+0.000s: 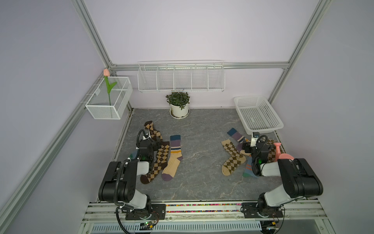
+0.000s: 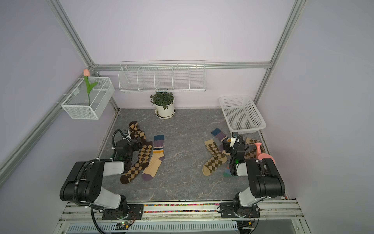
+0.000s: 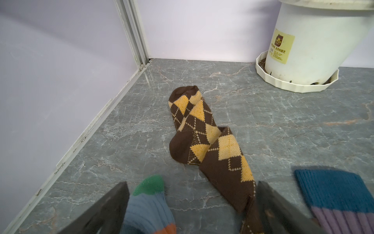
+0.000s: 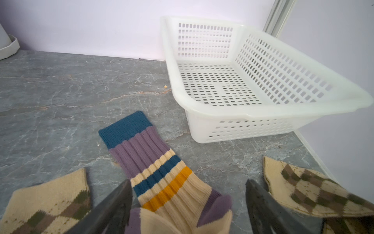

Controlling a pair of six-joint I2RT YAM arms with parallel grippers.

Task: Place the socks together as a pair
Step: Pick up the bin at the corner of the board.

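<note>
Jaws spread wide on the left gripper, empty, low over the grey tabletop, with the blue sock with green toe by one finger and the near dark-brown argyle sock by the other. Same on the right gripper: wide, clamping nothing, straddling the right cream ribbed sock.

Left to right in a top view:
- far dark-brown argyle sock, crossing and touching its near mate
- just beside those, the left cream ribbed sock
- bare table through the middle
- first tan argyle sock
- right cream sock under the gripper
- second blue sock, half under the right arm
- second tan argyle sock, near the pink watering can

Judged barely begun:
- Dark-brown pair: touching, but crossed rather than laid as one.
- Cream mates: well apart, on opposite sides of the table.
- Blue mates: well apart too.
- Tan mates: near each other, parted by the cream sock and the arm.
- White basket: nothing in it.

Plain only from the left wrist: green toe and orange band of the left blue sock, mostly hidden beneath the arm from above. Plain only from the wrists: the gap between each set of jaws. Caught only from above: second blue sock, watering can, and the spread of all the socks across the table.
</note>
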